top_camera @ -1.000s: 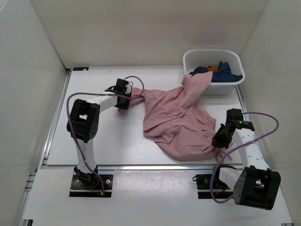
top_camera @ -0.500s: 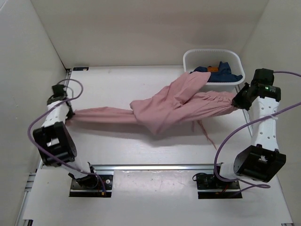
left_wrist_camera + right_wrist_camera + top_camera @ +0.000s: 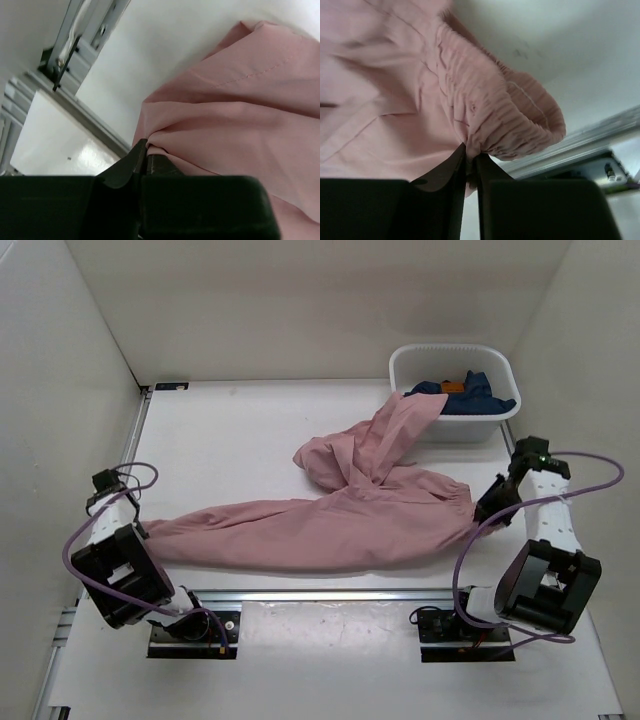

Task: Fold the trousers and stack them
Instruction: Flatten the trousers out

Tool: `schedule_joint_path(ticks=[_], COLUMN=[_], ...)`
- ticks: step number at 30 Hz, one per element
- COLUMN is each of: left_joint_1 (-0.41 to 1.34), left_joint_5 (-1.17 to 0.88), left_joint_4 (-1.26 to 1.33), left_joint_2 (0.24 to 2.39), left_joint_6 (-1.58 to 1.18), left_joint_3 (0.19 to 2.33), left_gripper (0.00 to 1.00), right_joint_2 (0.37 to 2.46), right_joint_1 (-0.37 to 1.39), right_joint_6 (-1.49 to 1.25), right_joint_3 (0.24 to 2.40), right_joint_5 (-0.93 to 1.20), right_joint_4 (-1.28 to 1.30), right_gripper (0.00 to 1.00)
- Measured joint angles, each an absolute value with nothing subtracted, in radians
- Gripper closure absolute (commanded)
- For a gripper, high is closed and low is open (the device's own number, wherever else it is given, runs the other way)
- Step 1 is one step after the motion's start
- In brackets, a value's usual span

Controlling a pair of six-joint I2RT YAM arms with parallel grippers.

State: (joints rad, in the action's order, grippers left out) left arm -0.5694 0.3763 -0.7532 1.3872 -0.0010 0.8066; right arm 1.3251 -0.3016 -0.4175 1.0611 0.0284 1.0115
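Crosswise, trousers [image 3: 330,530] stretched, pinched by left tool [image 3: 145,150], right tool [image 3: 470,150]

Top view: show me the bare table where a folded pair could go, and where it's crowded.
Widest free patch: the far-left table, between the back wall and the trousers. A smaller gap lies between the basket and the waistband. Crowded: the near strip, where the trousers stretch from left gripper to right gripper, and the leg draped into the basket.

No readable text or label shows anywhere.
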Motion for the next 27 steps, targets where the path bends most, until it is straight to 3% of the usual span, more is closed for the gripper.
schedule_joint_path(ticks=[2,4,5,6,8,10,12,17,22,24,27], left_joint_1=[-0.59,-0.607,-0.614,-0.619,-0.624,-0.636,-0.656,-0.715,-0.708,-0.694,-0.676], left_joint_5=[0.386,0.39,0.39,0.388,0.385,0.383,0.381,0.293,0.185,0.159,0.113], left_joint_4=[-0.766,-0.783,-0.793,-0.81,-0.849,-0.872,-0.907,-1.008,-0.933,-0.89,-0.828], left_joint_2=[1.369,1.358,1.349,1.339,1.314,1.299,1.3,1.353,1.457,1.501,1.543], left_joint_6=[0.0,0.001,0.002,0.001,0.002,0.004,0.004,0.001,0.002,0.001,0.001], left_joint_3=[0.784,0.784,0.785,0.786,0.784,0.772,0.77,0.936,1.086,1.087,1.087], left_gripper=[0.85,0.76,0.67,0.52,0.41,0.28,0.23,0.2,0.16,0.14,0.09], right_joint_2=[1.306,1.292,1.278,1.259,1.206,1.156,1.126,1.095,1.181,1.229,1.271], right_joint_1=[-0.308,-0.312,-0.313,-0.313,-0.314,-0.314,-0.314,-0.314,-0.314,-0.314,-0.319], right_joint_6=[-0.415,-0.414,-0.414,-0.42,-0.421,-0.434,-0.452,-0.522,-0.595,-0.614,-0.637], right_joint_3=[0.989,0.98,0.98,0.98,0.961,0.922,0.903,0.907,0.823,0.776,0.721], right_joint_5=[0.028,0.022,0.014,0.009,-0.004,-0.022,-0.05,-0.109,-0.104,-0.103,-0.107], right_joint_4=[1.026,1.039,1.038,1.039,1.029,1.031,1.054,1.047,0.899,0.852,0.814], right_gripper=[0.85,0.81,0.46,0.3,0.17,0.15,0.15,0.15,0.18,0.25,0.59])
